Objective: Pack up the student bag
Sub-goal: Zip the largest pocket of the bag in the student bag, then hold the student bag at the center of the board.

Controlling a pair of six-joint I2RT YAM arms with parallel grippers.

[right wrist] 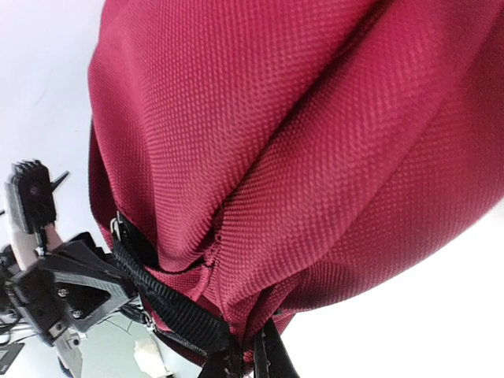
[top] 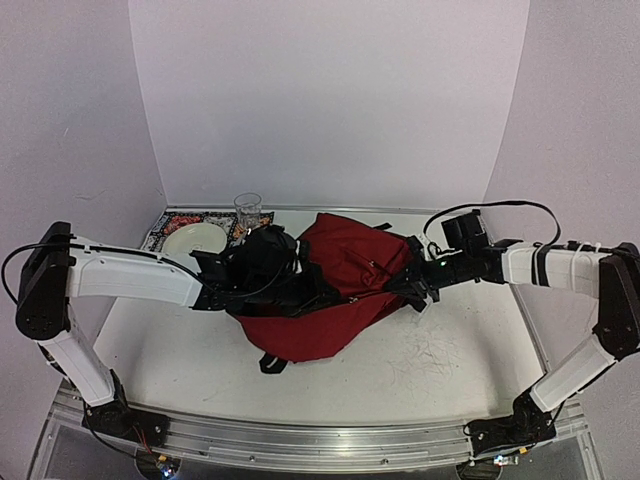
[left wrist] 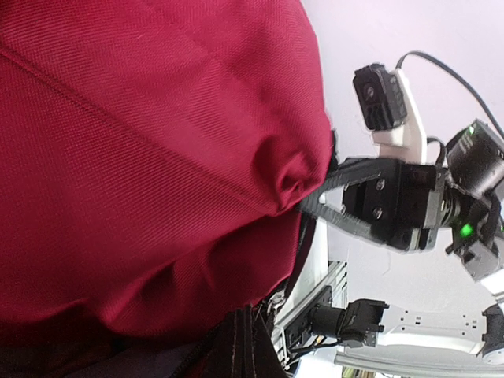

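Observation:
The student bag (top: 335, 290), dark red with black straps, rests slumped between my two grippers on the middle of the table. My left gripper (top: 312, 290) is shut on its left side; in the left wrist view the red fabric (left wrist: 142, 157) fills much of the frame and bunches over the fingers at the bottom edge. From the right, my right gripper (top: 402, 284) is shut on the bag's other side. Its black fingertips (right wrist: 272, 358) pinch a fold of cloth beside a black strap (right wrist: 169, 303). What the bag holds is hidden.
A white plate (top: 195, 240) and a clear glass (top: 248, 208) stand on a patterned mat (top: 158, 235) at the back left. A black strap end (top: 272, 362) trails below the bag. The metal rail (top: 300, 440) runs along the near edge.

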